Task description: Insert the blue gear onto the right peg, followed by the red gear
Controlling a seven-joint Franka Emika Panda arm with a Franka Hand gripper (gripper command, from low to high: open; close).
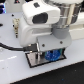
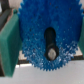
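The blue gear [image 2: 47,42] fills the wrist view, very close to the camera, and the grey tip of a peg [image 2: 51,51] shows through its dark centre hole. In the exterior view the blue gear [image 1: 50,55] sits under my gripper [image 1: 48,51], over the grey black-framed plate [image 1: 36,61]. The gripper looks shut on the gear, with its fingers mostly hidden by the arm and the gear. The red gear is out of view. I cannot tell which of the two pegs this one is.
My gripper's green finger pad is beside the blue gear in the wrist view. The white arm [image 1: 42,22] covers most of the exterior view. A black cable [image 1: 12,47] runs across the white table on the exterior view's left.
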